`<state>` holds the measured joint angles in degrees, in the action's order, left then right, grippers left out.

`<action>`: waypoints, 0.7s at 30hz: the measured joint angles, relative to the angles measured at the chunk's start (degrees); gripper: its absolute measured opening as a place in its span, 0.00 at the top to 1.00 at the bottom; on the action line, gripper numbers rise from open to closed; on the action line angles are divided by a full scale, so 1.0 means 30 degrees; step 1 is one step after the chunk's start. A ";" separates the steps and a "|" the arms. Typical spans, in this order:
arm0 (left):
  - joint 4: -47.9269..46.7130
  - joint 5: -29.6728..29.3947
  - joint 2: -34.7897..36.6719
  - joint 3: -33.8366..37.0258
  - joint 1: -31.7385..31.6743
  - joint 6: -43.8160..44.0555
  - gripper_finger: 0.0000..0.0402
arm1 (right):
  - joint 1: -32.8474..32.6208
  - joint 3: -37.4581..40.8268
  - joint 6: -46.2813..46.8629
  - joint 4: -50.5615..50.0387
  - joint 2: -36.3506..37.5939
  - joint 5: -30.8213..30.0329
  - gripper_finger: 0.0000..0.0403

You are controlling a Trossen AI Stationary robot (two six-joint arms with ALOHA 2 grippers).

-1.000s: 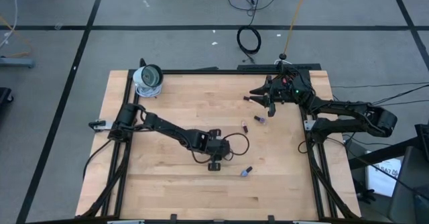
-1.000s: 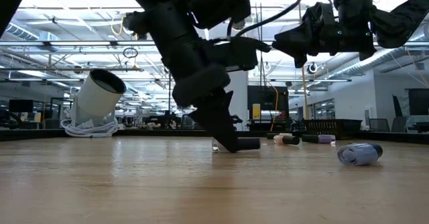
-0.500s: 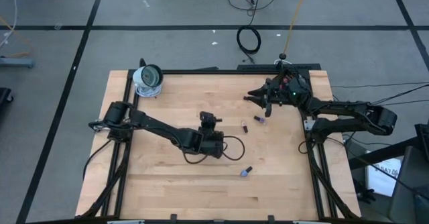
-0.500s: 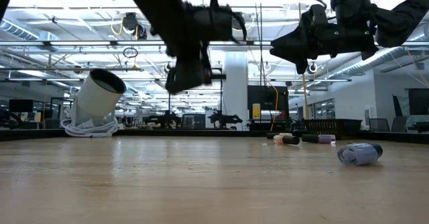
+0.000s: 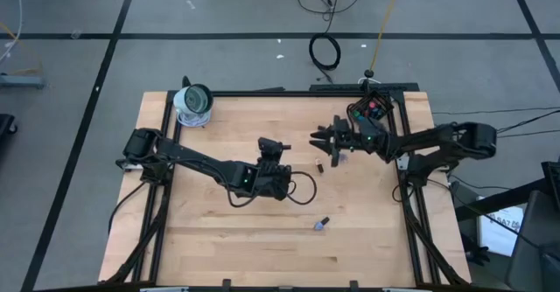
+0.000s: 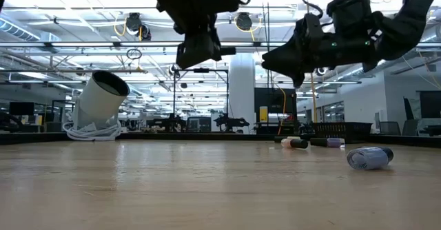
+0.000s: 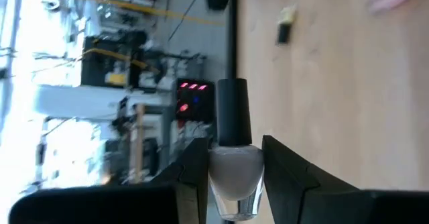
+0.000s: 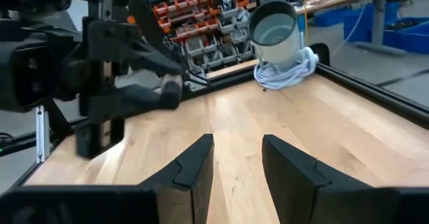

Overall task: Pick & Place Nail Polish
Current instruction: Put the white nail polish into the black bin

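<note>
My left gripper [image 5: 274,145] is above the table's middle, shut on a pale nail polish bottle [image 7: 234,170] with a black cap [image 7: 232,110]. It also shows in the low view [image 6: 205,49]. My right gripper [image 5: 322,140] is open and empty, off the table to the right of the left gripper, its fingers [image 8: 194,167] pointing at it. Four more bottles lie on their sides on the wood: two by the right gripper [image 5: 319,164], a bluish one nearer the front [image 5: 322,225] [image 6: 370,158], and one far back [image 6: 296,143]. My left gripper pinches the bottle's glass body [image 7: 231,165] between its two fingers, one on each side. The black cap sticks out past the fingertips. The fingers are about level and point toward the table's far edge. The bottle is lifted clear of the table.
A white cup [image 5: 194,102] lies on its side on a coiled white cord at the far left corner. A small black box [image 5: 373,108] with coloured bottles sits at the far right edge. A black frame runs round the table. Bare wood lies at the front and left.
My left gripper has risen from the table's near middle with the pale bottle and gone toward the far edge, tipping from pointing down to about level. The bottle is now lifted clear. My right gripper has gone toward the table's left, closer to the left gripper.
</note>
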<state>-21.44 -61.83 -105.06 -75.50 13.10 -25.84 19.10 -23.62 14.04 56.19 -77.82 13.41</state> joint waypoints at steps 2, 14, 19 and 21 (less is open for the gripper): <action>0.0602 0.0810 0.0000 0.0000 -0.0088 -0.0001 0.77 | -0.0115 0.0000 0.0102 0.1140 -0.0823 -0.0013 0.71; 0.2694 0.2069 0.0015 -0.0015 -0.0346 -0.1545 0.77 | -0.1149 -0.2308 0.1102 0.2052 -0.4030 0.1495 0.52; 0.2675 0.2021 0.0044 -0.0044 -0.0364 -0.1585 0.77 | -0.1336 -0.2550 0.1670 0.1913 -0.4055 0.1561 0.38; 0.2656 0.2021 0.0044 -0.0044 -0.0364 -0.1687 0.77 | -0.1336 -0.2550 0.2160 0.1883 -0.4050 0.1635 0.35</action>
<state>-13.47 -55.77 -104.92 -75.64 12.01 -30.90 15.09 -31.27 20.52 61.84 -89.97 18.32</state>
